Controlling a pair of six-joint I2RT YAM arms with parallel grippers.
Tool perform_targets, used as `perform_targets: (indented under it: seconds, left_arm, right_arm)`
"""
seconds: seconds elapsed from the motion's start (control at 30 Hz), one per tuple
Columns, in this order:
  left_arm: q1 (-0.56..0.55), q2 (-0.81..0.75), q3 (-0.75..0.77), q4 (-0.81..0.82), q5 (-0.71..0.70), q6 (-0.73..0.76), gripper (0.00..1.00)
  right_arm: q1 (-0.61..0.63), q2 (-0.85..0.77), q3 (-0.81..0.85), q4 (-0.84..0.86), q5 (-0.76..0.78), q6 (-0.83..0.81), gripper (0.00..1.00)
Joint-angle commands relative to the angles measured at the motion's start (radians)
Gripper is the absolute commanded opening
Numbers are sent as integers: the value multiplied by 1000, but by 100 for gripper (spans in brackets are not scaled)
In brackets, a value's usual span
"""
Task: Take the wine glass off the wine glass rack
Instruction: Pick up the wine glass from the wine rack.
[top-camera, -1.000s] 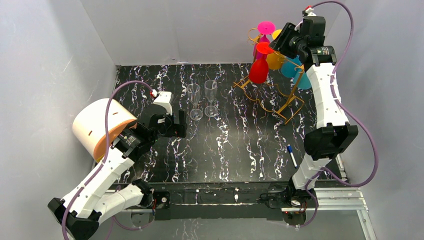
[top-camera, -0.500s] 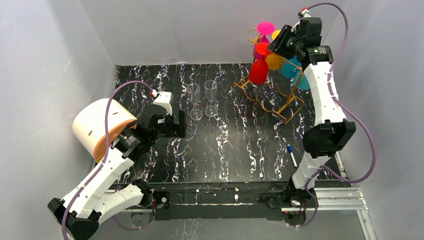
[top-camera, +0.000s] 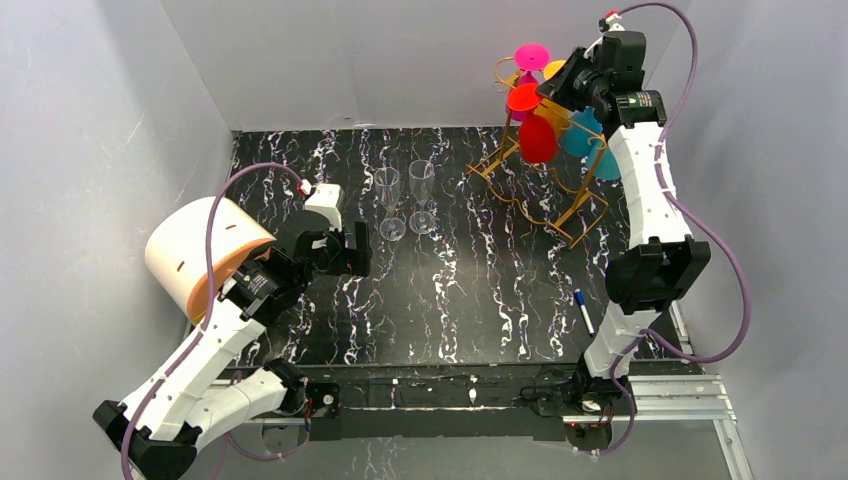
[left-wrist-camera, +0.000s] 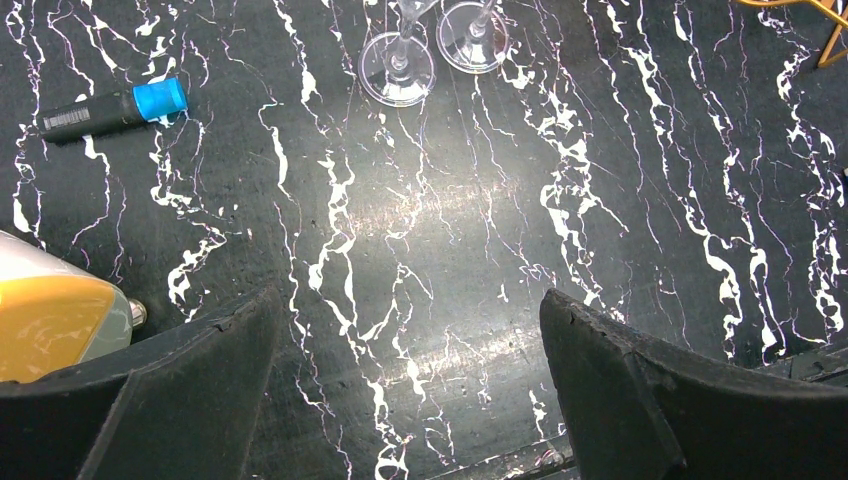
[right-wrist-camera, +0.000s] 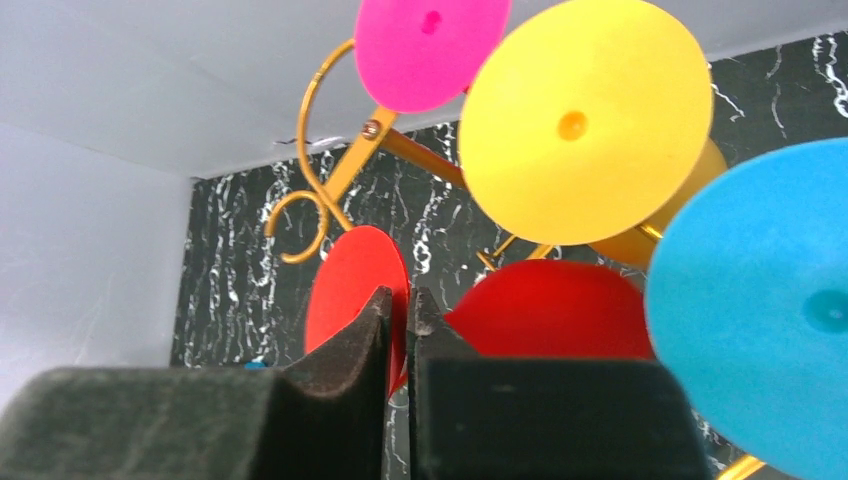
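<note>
The left pincer hangs over the black, white-veined marble tabletop with its jaws spread wide and nothing between them. Its arm hides part of the large white drum with an orange end beside it, and the left wrist view cuts that drum off at the frame edge. A black marker with a blue cap lies flat nearby.

Farther out stand two clear stemmed flutes, upright and just beside each other; the wrist view shows only their feet.

At the far right, the gold wire wine glass rack carries an upside-down pink glass, yellow glass and blue glass. The right pincer is up among them. Its pads are drawn to a thin slit on the red opaque wine glass, with the foot on one side and the bowl on the other. The stem is hidden. Whether the red foot rests on a hook cannot be told.

Plain pale walls enclose the tabletop at left, back and right.
</note>
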Motion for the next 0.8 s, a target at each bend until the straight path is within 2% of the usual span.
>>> perform_targets:
  seconds: [0.0, 0.1, 0.6, 0.77]
  left_arm:
    - [5, -10, 22, -11, -13, 9, 98]
    - [5, -8, 21, -13, -11, 8, 98]
    - [5, -2, 20, -10, -11, 11, 98]
    - [5, 33, 54, -39, -11, 34, 98]
  right_arm:
    - [-7, -6, 55, 7, -8, -4, 7]
    - [-10, -7, 60, 10, -21, 5, 1]
    - [-67, -50, -19, 134, -288, 203, 1]
    - [-69, -54, -32, 146, -354, 223, 1]
